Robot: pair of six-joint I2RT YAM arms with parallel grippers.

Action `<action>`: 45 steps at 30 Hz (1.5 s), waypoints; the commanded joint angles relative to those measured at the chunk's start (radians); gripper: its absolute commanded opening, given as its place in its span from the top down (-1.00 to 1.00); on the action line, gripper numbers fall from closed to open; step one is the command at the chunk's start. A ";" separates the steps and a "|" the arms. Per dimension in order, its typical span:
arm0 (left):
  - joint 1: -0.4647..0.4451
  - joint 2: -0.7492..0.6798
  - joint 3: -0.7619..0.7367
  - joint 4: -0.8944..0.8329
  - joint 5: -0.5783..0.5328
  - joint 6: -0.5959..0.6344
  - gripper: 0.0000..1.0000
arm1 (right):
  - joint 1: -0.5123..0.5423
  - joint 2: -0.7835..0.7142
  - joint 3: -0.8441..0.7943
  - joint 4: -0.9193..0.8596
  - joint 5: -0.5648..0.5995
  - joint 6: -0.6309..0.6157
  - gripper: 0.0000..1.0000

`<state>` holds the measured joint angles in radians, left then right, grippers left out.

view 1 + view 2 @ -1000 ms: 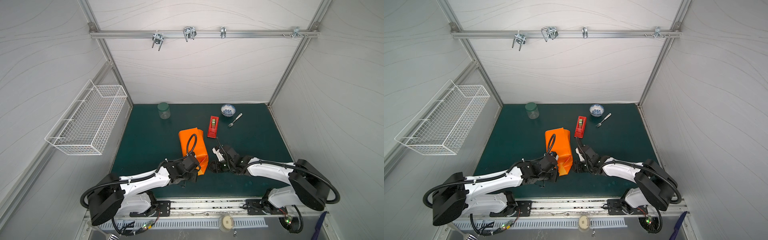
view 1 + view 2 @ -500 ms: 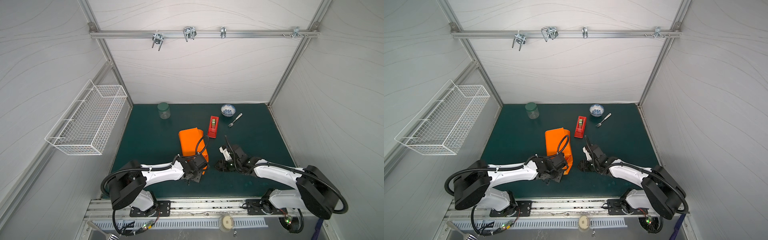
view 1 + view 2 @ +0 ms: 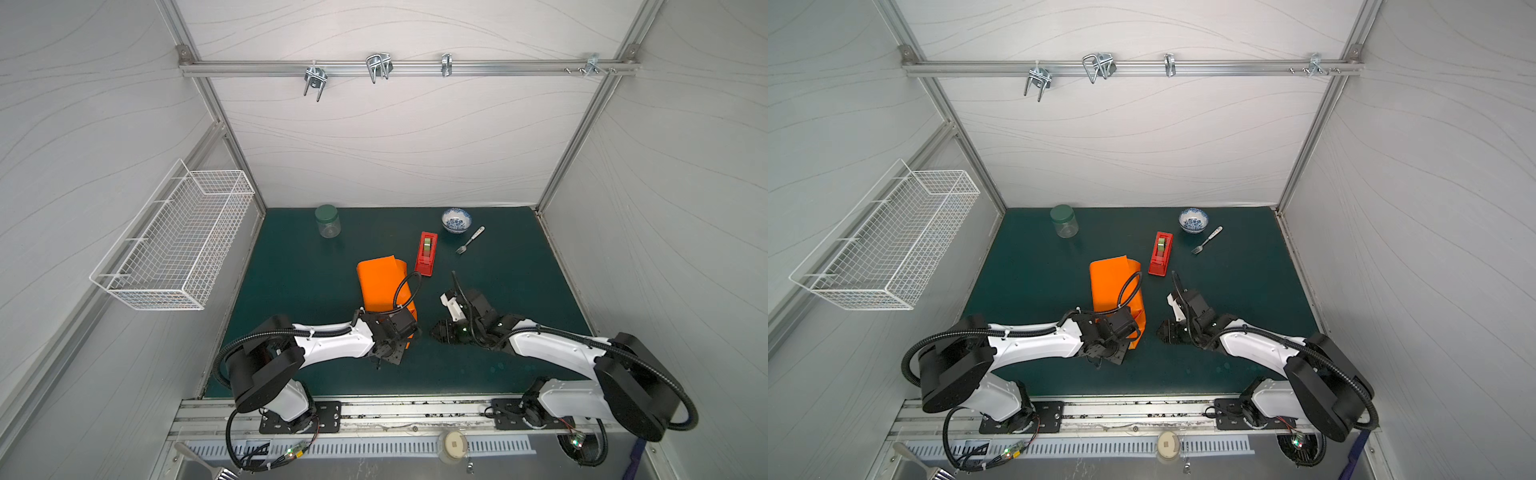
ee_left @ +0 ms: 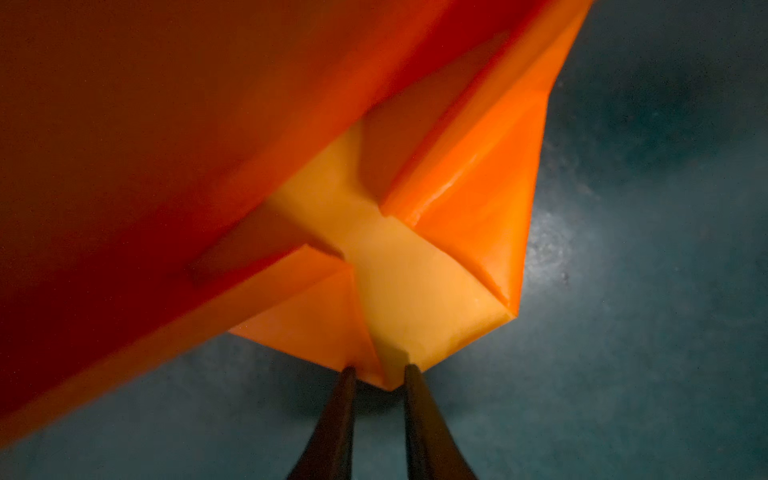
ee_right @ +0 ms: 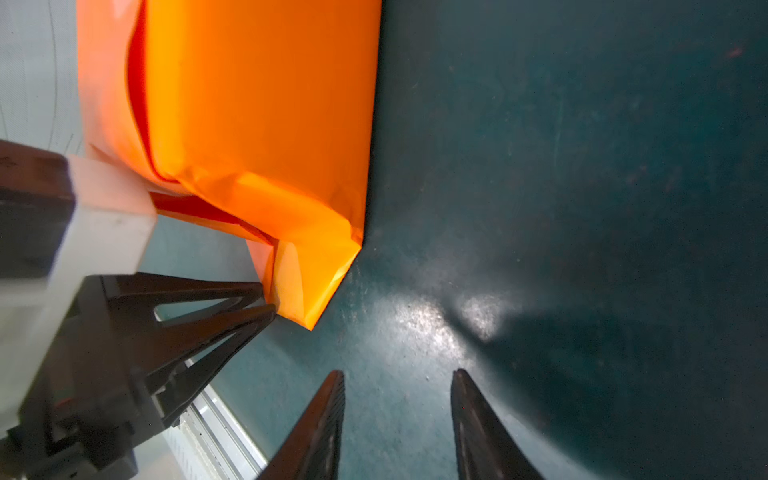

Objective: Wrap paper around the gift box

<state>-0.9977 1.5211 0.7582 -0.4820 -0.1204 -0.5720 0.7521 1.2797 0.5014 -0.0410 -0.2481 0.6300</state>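
Left hand (image 4: 379,369) nearly together astride paper (image 4: 415,282) end-flap tip, clamp uncertain. gift box hidden inside wrap, mid-frame in both top views, long axis up-frame. Right hand (image 5: 399,374) spread, empty, just right.

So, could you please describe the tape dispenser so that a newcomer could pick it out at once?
In a top view, find the dark green table, then the orange paper parcel near its middle. Beyond the parcel's far right corner, short of the blue-patterned bowl and the fork, lies the tape dispenser. It is the only red thing: a narrow block holding a greenish tape roll.
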 commanded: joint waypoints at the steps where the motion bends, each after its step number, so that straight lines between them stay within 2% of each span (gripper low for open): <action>1: -0.005 0.026 0.009 0.004 -0.004 -0.002 0.68 | -0.004 -0.016 -0.006 -0.022 -0.010 -0.013 0.12; 7: -0.004 0.039 0.010 0.022 -0.008 -0.001 0.93 | -0.005 -0.023 -0.004 -0.028 -0.014 -0.012 0.13; 10: -0.004 0.036 0.009 0.029 -0.010 -0.004 1.00 | -0.005 -0.025 -0.010 -0.027 -0.022 -0.007 0.13; 16: -0.003 0.000 0.016 0.036 -0.027 -0.010 1.00 | 0.005 -0.025 -0.024 -0.001 -0.045 -0.013 0.15; 21: 0.005 -0.040 0.022 0.038 -0.046 -0.021 1.00 | 0.048 -0.023 -0.030 0.018 -0.021 -0.046 0.20; 30: 0.027 -0.070 0.032 0.027 -0.021 0.000 1.00 | 0.070 0.003 -0.037 0.050 -0.006 -0.061 0.26; 34: 0.027 -0.039 0.043 -0.012 -0.044 0.004 0.42 | 0.070 0.001 -0.035 0.043 0.010 -0.065 0.25; 36: 0.027 -0.029 0.045 -0.007 -0.041 0.002 0.23 | 0.071 0.004 -0.035 0.045 0.010 -0.064 0.26; 40: 0.025 0.005 0.055 0.002 -0.050 0.003 0.21 | 0.071 0.011 -0.035 0.050 0.007 -0.062 0.26; 45: 0.025 0.049 0.058 0.002 -0.067 0.004 0.40 | 0.070 0.002 -0.043 0.049 0.010 -0.061 0.26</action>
<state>-0.9737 1.5448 0.7853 -0.4709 -0.1551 -0.5694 0.8169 1.2819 0.4702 -0.0063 -0.2466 0.5774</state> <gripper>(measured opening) 0.309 0.372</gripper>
